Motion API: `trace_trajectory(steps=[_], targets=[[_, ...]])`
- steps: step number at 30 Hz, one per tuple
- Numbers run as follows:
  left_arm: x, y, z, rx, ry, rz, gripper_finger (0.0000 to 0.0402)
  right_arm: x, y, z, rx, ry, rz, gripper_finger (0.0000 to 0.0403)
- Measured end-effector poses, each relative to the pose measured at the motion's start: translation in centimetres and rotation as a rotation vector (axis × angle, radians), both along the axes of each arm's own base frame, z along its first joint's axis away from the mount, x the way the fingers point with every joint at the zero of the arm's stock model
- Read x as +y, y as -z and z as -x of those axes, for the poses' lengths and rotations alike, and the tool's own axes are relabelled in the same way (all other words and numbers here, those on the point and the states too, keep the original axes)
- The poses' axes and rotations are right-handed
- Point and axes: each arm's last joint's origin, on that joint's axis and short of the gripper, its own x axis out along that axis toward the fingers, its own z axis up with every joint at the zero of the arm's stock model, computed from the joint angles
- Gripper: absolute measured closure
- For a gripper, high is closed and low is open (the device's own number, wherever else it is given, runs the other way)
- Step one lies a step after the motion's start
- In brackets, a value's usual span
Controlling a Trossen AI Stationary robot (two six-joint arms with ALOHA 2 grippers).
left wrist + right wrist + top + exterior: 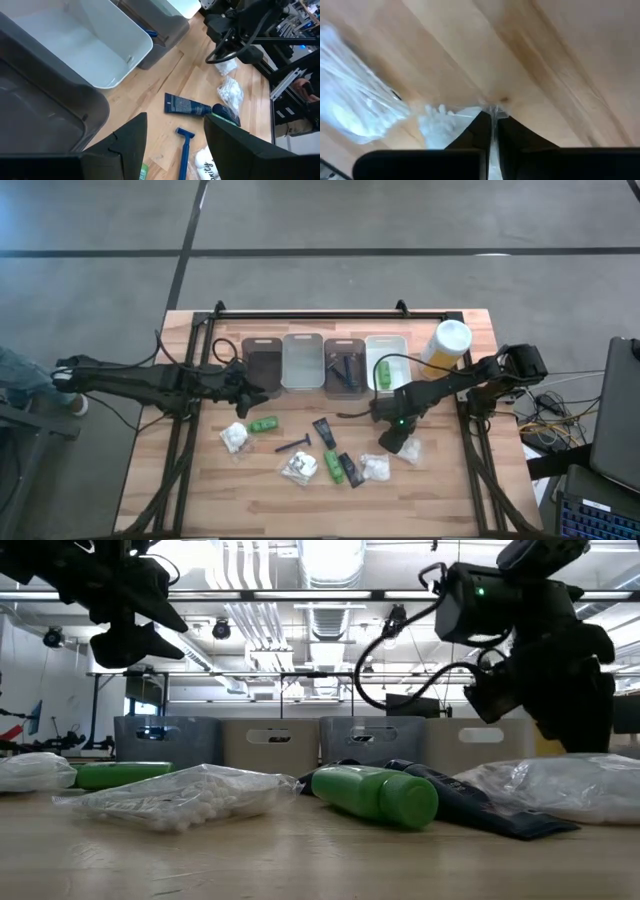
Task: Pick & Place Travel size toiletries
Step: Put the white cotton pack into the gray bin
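Observation:
Toiletries lie scattered on the wooden table: a green bottle point(264, 423), white packets point(235, 437) point(300, 468) point(377, 468), a blue-handled razor point(293, 444) point(185, 145), black tubes point(324, 432) point(349, 468) and a second green bottle point(332, 468). My right gripper point(393, 442) point(492, 117) is low over the table's right part, shut on another white packet point(408, 448). My left gripper point(258, 394) point(175, 120) hangs open above the table, in front of the dark grey bin point(263, 362) and just behind the first green bottle, touching nothing. My right gripper pinches the packet by the edge of its clear wrap point(494, 111) between its two shut fingers. The fingers come down from above, slanting in from the table's right. The white filling point(437, 120) lies beside the fingertips, close to the wood; whether the packet is lifted clear, I cannot tell.
Four bins stand in a row at the far side: dark grey, white point(303, 360), grey point(343, 365) holding razors, white point(387, 362) holding a green bottle. A tall yellow bottle point(443, 348) stands at the row's right end. Bare wood lies along the near edge and left side.

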Motion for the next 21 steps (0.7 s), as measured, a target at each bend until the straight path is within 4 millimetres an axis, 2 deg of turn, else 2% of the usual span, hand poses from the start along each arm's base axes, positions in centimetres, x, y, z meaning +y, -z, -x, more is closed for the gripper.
trace_trajectory(steps=[3, 7, 13, 21], targets=[[0.0, 0.0, 0.0, 0.0, 0.0, 0.001, 0.02, 0.1, -0.9, -0.7, -0.039, -0.003, -0.003, 0.0394], [0.0, 0.0, 0.0, -0.001, -0.001, 0.002, 0.02, 0.2, -3.3, -1.9, -0.136, -0.003, -0.014, 0.0394], [0.0, -0.1, -0.1, -0.012, -0.001, 0.002, 0.02, 0.1, -8.3, -3.3, -0.329, 0.019, 0.031, 0.0394], [0.0, -0.9, -0.5, -0.103, 0.002, -0.006, 0.02, -2.3, -14.8, -4.6, -0.573, 0.166, 0.209, 0.0394]])
